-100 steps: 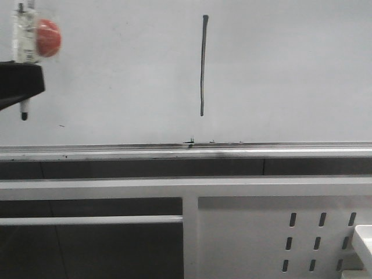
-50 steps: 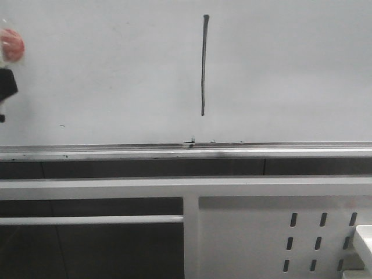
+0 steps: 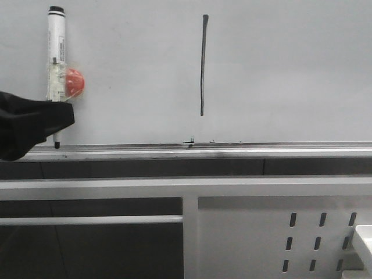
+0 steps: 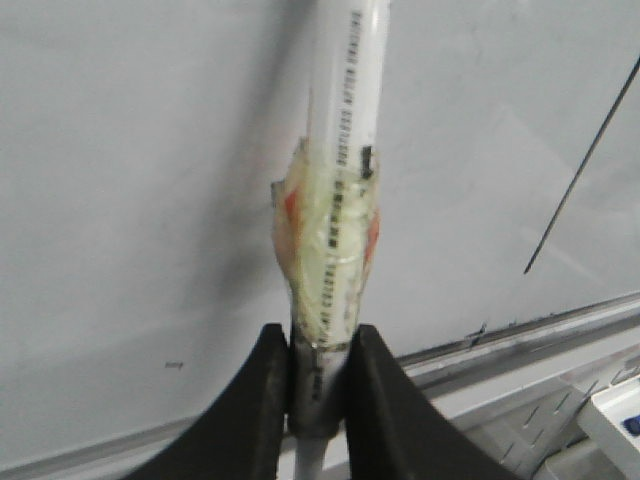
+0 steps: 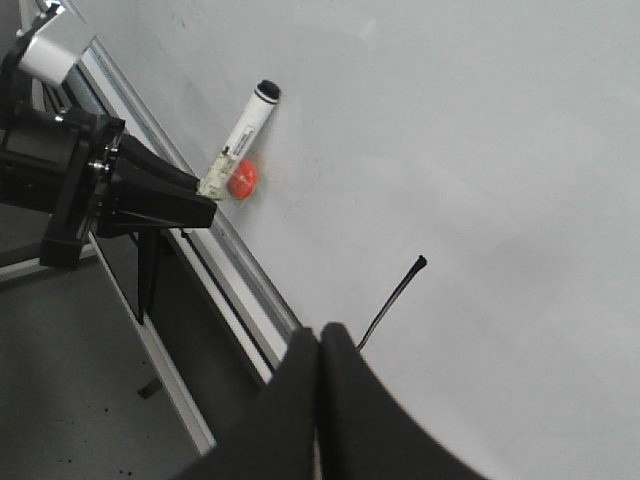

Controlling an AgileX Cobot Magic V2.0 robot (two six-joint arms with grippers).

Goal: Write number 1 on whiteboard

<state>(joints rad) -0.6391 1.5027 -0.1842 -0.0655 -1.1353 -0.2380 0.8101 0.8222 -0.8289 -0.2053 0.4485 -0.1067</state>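
Note:
The number 1 (image 3: 203,64) is a thin dark vertical stroke on the whiteboard (image 3: 290,70), above the silver ledge (image 3: 232,152). My left gripper (image 3: 49,119) is at the far left, shut on a white marker pen (image 3: 56,52) with a taped wrap and a red ball (image 3: 74,82). The pen stands upright, its tip just above the ledge. The left wrist view shows the jaws (image 4: 320,345) clamped on the pen (image 4: 340,150), with the stroke (image 4: 580,180) off to the side. My right gripper (image 5: 319,340) is shut and empty, apart from the board, and sees the pen (image 5: 245,125) and the stroke (image 5: 392,295).
Small dark smudges (image 3: 190,140) mark the board just above the ledge. Below it are a white frame bar (image 3: 93,220), a white metal panel with slotted holes (image 3: 319,238) and a white object (image 3: 364,241) at the lower right edge.
My left gripper with the pen slid out past the left edge, then came back lower and further right; the pen tip now sits near the ledge. The stroke is unchanged.

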